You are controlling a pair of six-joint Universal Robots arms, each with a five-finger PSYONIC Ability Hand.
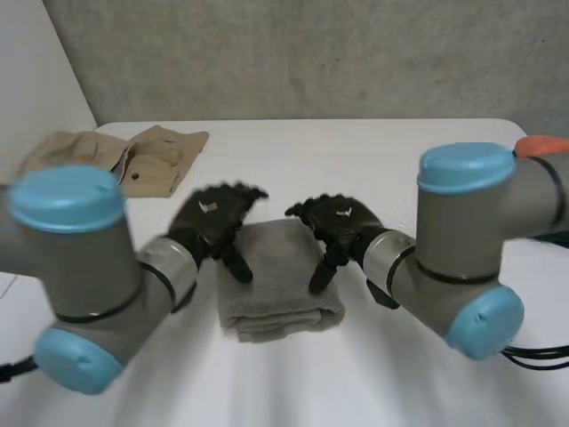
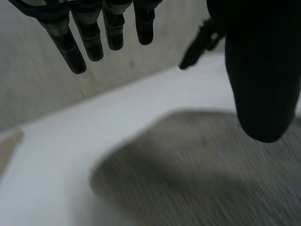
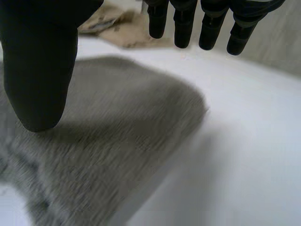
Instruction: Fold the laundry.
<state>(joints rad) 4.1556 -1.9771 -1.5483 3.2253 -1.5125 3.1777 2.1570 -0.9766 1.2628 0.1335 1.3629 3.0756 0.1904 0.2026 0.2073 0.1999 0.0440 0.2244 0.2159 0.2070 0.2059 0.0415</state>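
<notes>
A grey towel (image 1: 276, 280), folded into a thick rectangle, lies in the middle of the white table. My left hand (image 1: 213, 222) hovers over its left edge and my right hand (image 1: 342, 227) over its right edge, both open with nothing in them. In the left wrist view the straight fingers (image 2: 94, 33) and thumb (image 2: 263, 70) stand apart above the towel (image 2: 202, 169). The right wrist view shows the same: fingers (image 3: 211, 23) and thumb (image 3: 40, 61) spread over the towel (image 3: 108, 141), with no cloth between them.
A beige garment (image 1: 133, 156) lies crumpled at the table's far left corner, also seen beyond my right hand's fingertips as beige cloth (image 3: 117, 28). An orange object (image 1: 542, 144) sits at the far right edge. A grey wall (image 1: 311, 53) backs the table.
</notes>
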